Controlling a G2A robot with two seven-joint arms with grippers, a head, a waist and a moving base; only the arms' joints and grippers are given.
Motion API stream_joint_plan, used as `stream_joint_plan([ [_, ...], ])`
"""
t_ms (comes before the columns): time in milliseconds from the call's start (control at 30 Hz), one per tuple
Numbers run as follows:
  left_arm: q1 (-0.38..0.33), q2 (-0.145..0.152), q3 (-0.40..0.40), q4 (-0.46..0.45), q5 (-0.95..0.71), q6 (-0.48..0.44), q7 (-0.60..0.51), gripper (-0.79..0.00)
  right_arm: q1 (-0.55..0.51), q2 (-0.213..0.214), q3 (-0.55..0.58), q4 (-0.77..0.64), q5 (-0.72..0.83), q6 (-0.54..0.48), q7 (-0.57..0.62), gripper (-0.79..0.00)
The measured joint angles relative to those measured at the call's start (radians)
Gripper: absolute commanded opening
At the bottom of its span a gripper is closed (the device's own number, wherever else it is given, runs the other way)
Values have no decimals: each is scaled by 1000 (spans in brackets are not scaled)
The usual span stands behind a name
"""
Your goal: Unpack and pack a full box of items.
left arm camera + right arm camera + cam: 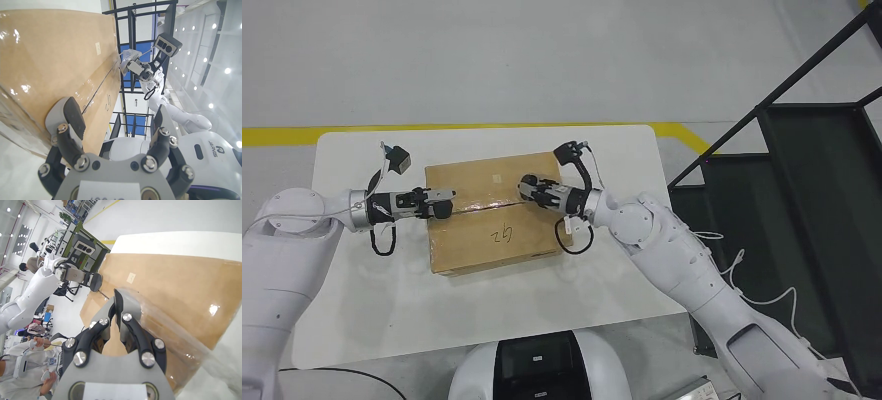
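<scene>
A closed cardboard box (pixel 492 215) sits at the middle of the white surface (pixel 362 300) in the top view. Its flaps meet along a seam (pixel 482 206) that runs left to right and is sealed with clear tape (pixel 129 55).

The left gripper (pixel 445 202) lies at the seam's left end, its fingers spread apart and grasping nothing. One dark pad (pixel 73 113) rests against the box near its edge, and the other stands off in the air. From that placement, it seems to be bracing the box so it does not slide or lift while the tape is pulled.

The right gripper's fingertips are just left of centre in the top view, over the box top. Its fingers are pinched together on a crumpled end of the tape (the left wrist view shows the wad bunched at its tips, with film running back to the cardboard). The pinch looks meant to peel the strip off along the seam.

The box is not yet open, so unpacking is at its first step. Such thin tape may stretch or tear before it comes free.
</scene>
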Motion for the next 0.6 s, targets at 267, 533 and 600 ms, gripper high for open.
stream_joint_plan([
  [267, -5, -4, 0, 9, -3, -4, -8, 0, 12, -13, -29, 14, -17, 28, 18, -785],
  [533, -4, -4, -8, 14, -2, -8, -17, 0, 43, -33, -68, 54, -39, 41, 9, -785],
  [600, -3, -4, -10, 13, -1, -7, -17, 0, 48, -38, -77, 63, -44, 43, 6, -785],
])
